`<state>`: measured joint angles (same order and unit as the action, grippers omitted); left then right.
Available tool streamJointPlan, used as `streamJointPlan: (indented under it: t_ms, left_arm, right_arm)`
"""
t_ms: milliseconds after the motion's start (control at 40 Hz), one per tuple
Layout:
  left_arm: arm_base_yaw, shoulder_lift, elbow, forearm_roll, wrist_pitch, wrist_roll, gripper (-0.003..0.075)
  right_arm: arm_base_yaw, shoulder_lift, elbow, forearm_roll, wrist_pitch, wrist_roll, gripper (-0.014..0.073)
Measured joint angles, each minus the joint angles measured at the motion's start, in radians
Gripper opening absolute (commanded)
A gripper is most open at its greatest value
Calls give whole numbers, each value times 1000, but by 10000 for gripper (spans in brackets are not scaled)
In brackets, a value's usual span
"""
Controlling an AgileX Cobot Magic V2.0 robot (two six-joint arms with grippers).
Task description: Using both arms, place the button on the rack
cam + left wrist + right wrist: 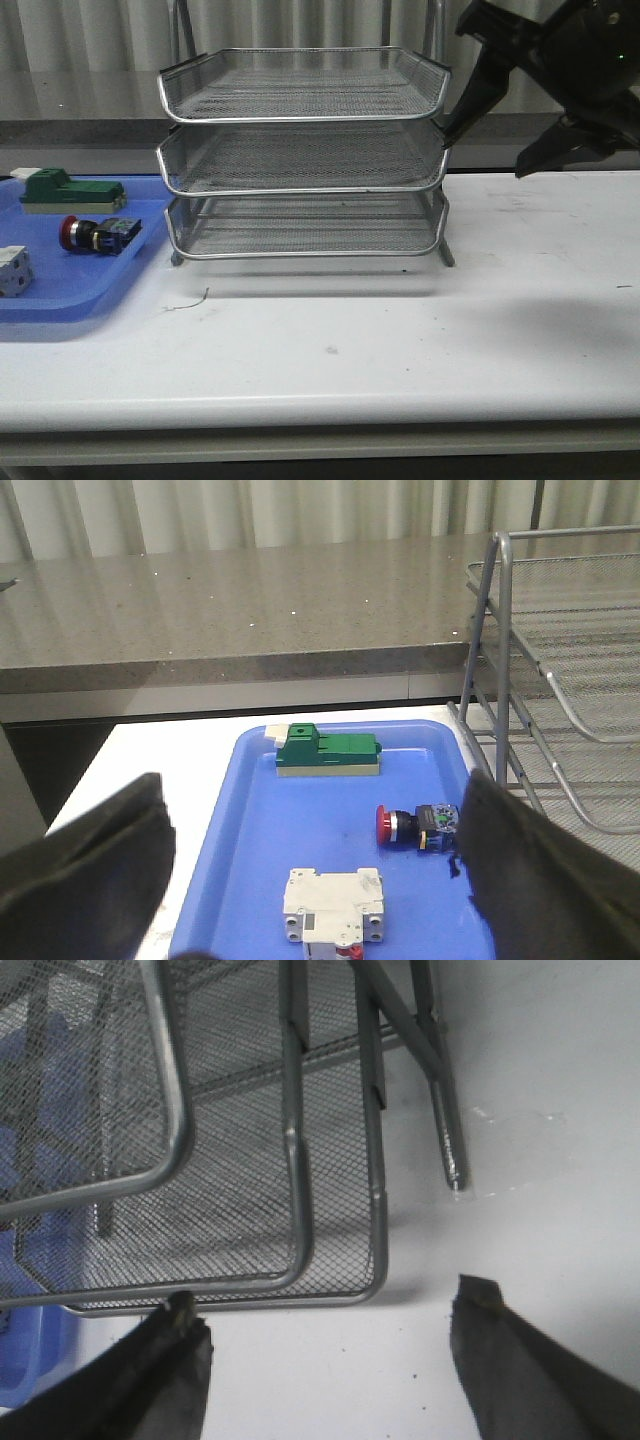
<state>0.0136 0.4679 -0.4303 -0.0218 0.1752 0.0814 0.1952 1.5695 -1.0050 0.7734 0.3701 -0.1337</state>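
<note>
The button point(95, 233), with its red head, black body and blue rear block, lies on its side on the blue tray point(70, 295) at the left. It also shows in the left wrist view point(415, 825). The silver three-tier wire rack point(300, 150) stands mid-table, all tiers without objects. My left gripper point(314, 785) is open and empty, hovering over the tray, the button well below the fingers point(530, 870). It is out of the front view. My right gripper point(483, 157) is open and empty, raised beside the rack's right end, over its lower corner point(290, 1160).
On the blue tray point(250, 830) also lie a green-and-cream block point(70, 190) point(325, 755) and a small white part point(12, 270) point(333, 905). A grey counter point(250, 610) runs behind the white table point(400, 340). The rack's posts point(500, 660) stand right of the tray.
</note>
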Motion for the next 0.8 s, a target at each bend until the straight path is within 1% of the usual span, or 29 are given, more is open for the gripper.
streamJointPlan:
  t_ms: [125, 175, 375, 475, 601, 751, 801]
  left_arm:
    - [0, 0, 0, 0, 0, 0, 545]
    - [0, 0, 0, 0, 0, 0, 545]
    - [0, 0, 0, 0, 0, 0, 545]
    - [0, 0, 0, 0, 0, 0, 545]
    - [0, 0, 0, 0, 0, 0, 545]
    - [0, 0, 0, 0, 0, 0, 545]
    - [0, 0, 0, 0, 0, 0, 545]
  right_arm:
    - [0, 55, -26, 119, 12, -77, 524]
    - [0, 73, -32, 178, 12, -122, 505]
    - [-2, 133, -41, 400, 10, -310, 349]
    - [-10, 157, -45, 484, 10, -381, 345]
    - [-25, 186, -61, 566, 12, -437, 345]
    - [-43, 220, -86, 614, 25, -475, 343]
    - [-45, 227, -94, 620, 29, -482, 328]
